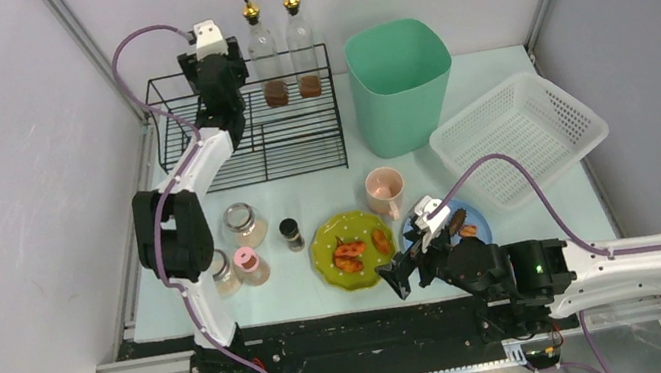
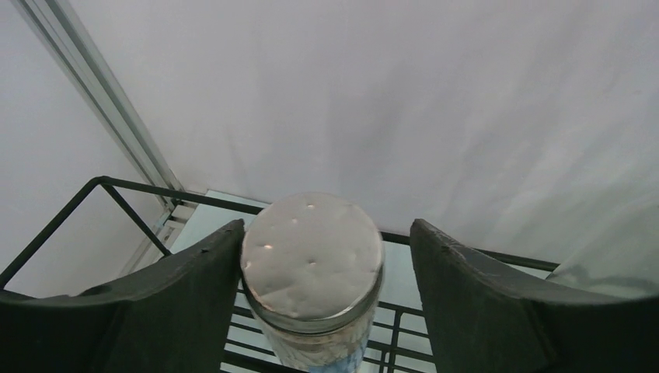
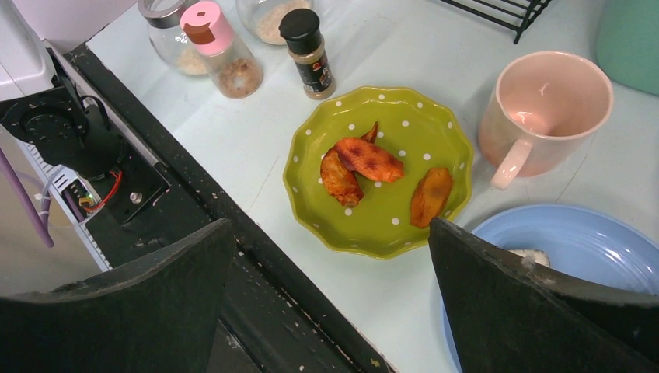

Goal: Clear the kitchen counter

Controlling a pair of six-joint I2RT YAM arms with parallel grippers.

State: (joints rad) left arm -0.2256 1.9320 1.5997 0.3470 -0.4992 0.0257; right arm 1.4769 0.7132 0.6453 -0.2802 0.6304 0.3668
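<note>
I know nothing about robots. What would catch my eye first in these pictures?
Probably the bright green dotted plate with orange-red food pieces, near the front of the counter by the open right pincer. Next, the left pincer at the back left, open around a white-lidded jar in the black wire rack. A tall mint bin stands beside that rack.

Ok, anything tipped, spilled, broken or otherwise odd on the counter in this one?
Nothing stands out. The glass jars, spice bottle and pink mug stand upright on the kitchen counter, the food sits within the green plate, and no spill shows. Only the white basket lies skewed to the counter's edge, which looks harmless.
</note>
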